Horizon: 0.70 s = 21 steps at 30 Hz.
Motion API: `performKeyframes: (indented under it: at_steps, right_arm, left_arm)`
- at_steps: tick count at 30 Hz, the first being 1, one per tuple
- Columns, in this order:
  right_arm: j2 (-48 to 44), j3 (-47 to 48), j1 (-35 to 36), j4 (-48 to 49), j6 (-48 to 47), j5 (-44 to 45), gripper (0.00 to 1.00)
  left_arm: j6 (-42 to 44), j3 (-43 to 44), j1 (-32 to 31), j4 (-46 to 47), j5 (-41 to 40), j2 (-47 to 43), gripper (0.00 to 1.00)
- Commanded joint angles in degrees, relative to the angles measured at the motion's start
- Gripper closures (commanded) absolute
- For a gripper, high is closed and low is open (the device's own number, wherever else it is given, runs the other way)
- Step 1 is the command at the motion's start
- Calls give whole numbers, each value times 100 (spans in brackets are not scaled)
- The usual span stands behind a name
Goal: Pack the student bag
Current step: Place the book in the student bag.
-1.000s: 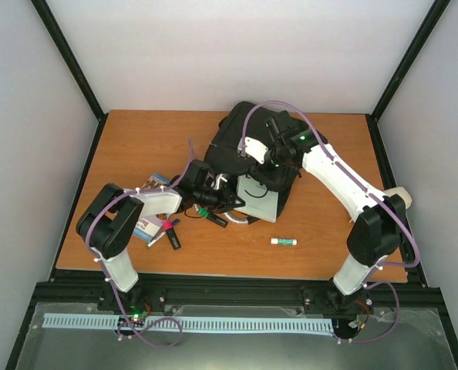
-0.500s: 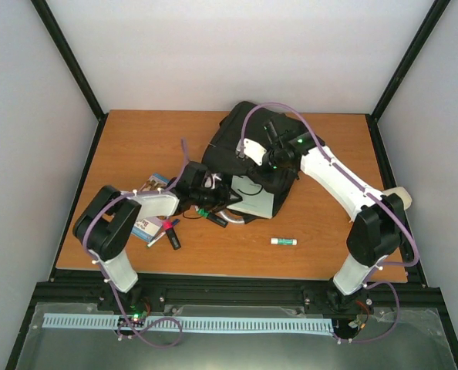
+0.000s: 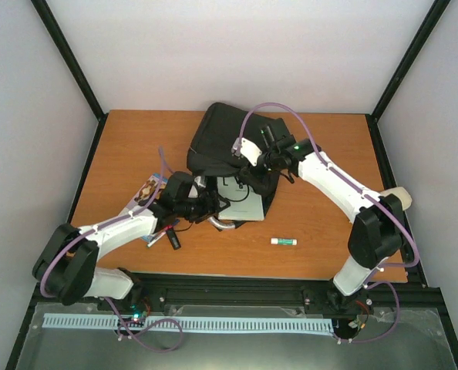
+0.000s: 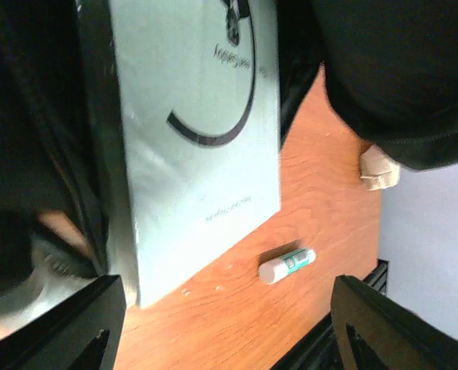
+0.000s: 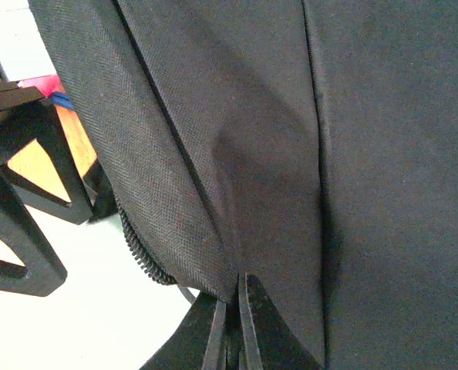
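Bag: the black bag [image 3: 217, 139] lies on the table [image 3: 129, 146], from the centre toward 12 o'clock. Its open mouth faces 6 o'clock.
Book: a pale grey-green book [image 3: 243, 199] lies flat at the bag's 6 o'clock end. Its far part is under the black fabric and its near part is out over the wood. The left wrist view shows a dark curved mark and small print on the cover.
Left claw: the left claw [image 3: 216, 205] is low at the book's 9 o'clock side. Its fingers [image 4: 75, 324] are apart with nothing between them; book and bare wood show in the gap.
Right claw: the right claw [image 5: 235, 308] has its fingers together, clamped on a fold of the bag's fabric at the mouth, over the book's far end.
Zipper: a run of zipper teeth [image 5: 136, 250] curves along the fabric's edge at 9 o'clock of the pinch.
Loop: a grey loop [image 3: 223, 226] shows at the book's 7 o'clock corner.
Glue stick: a white glue stick [image 3: 284, 241] with a green band lies flat at 5 o'clock of the book, apart from it.
Booklet: a printed booklet [image 3: 146, 190] lies at 9 o'clock of the left claw, partly under the left arm.
Markers: dark markers [image 3: 172, 237] lie at 8 o'clock of the book, beside the left arm; I cannot tell how many.
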Motion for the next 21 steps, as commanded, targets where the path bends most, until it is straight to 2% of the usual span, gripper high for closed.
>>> performKeyframes:
  at_steps: [1,5,10,15,18,21]
  right_arm:
    - [-250,-187,-196,254,301,365,97]
    - [-477,-493,-224,536,412,500,97]
    - [-912,-957,-465,1004,695,588,97]
    - [-1254,-1461,-581,1492,904,489,97]
    - [-1290,-1538,-617,1597,960,384,97]
    - [-1305,-1657,-626,1723,952,405,97]
  left_arm:
    - [-129,-140,-141,-478,-775,-432,24]
    - [-196,-286,-260,-211,-917,-449,24]
    - [208,-101,-296,99,-1319,-110,25]
    - [512,141,-386,162,-1498,77,30]
    - [383,-56,-822,130,-1696,-389,33]
    - [207,-274,-1595,259,-1930,-721,40]
